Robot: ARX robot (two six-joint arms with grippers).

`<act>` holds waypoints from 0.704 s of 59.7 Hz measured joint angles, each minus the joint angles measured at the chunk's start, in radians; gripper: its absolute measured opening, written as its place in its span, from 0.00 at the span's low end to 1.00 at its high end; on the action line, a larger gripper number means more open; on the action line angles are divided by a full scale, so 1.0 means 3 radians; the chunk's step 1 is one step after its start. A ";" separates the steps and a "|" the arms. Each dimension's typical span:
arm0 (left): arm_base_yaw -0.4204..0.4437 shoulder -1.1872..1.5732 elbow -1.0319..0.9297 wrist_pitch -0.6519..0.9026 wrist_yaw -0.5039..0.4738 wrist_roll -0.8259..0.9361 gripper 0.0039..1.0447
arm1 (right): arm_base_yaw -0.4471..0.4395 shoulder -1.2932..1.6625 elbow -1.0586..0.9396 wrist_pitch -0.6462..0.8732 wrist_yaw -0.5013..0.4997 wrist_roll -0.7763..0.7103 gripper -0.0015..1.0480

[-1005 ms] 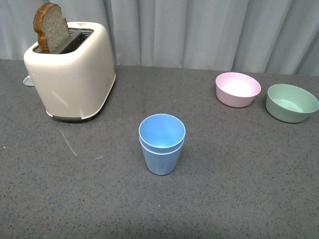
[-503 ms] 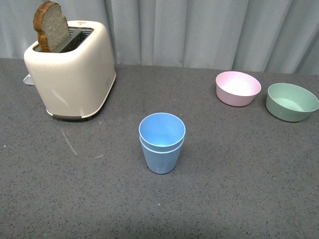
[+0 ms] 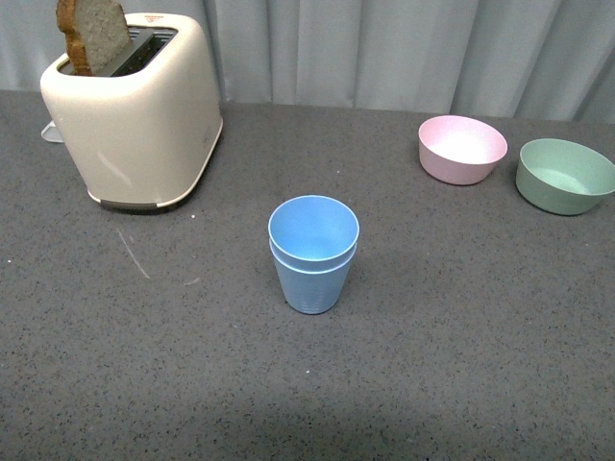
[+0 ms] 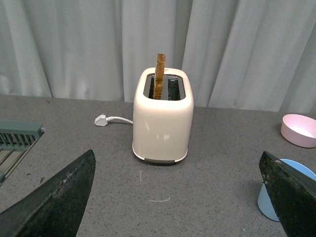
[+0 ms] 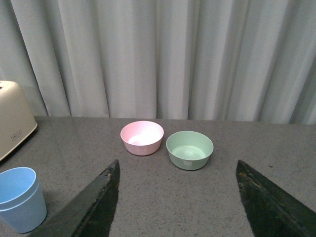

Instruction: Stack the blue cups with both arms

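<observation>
Compared with the earlier front views, everything on the table sits slightly higher in the frame; the cream plastic toaster's slice of brown bread (image 3: 91, 34) is now cut by the top edge, which suggests a camera shift, not moved objects. Relative positions are unchanged.

We find the two light blue, matte plastic tapered cups (image 3: 313, 252) at the centre of the front view, one nested inside the other, upright on the grey speckled table (image 3: 461, 346). No arm appears in the front view.

In the left wrist view, the left gripper (image 4: 180, 197) shows both dark fingers spread wide at the lower corners, holding nothing; the nested cups show at the lower right edge. In the right wrist view, the right gripper (image 5: 180, 205) is likewise spread and empty, with the cups at lower left, and the pink round plastic bowl (image 5: 142, 138) just beside the green round plastic bowl (image 5: 189, 149) at mid-frame.

We judge the stacking step complete. The next move calls only for keeping both arms clear of the stack.
</observation>
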 joint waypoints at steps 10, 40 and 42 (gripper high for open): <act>0.0000 0.0000 0.0000 0.0000 0.0000 0.0000 0.94 | 0.0000 0.0000 0.0000 0.0000 0.0000 0.0003 0.92; 0.0000 0.0000 0.0000 0.0000 0.0000 0.0000 0.94 | 0.0000 0.0000 0.0000 0.0000 0.0000 0.0003 0.91; 0.0000 0.0000 0.0000 0.0000 0.0000 0.0000 0.94 | 0.0000 0.0000 0.0000 0.0000 0.0000 0.0001 0.91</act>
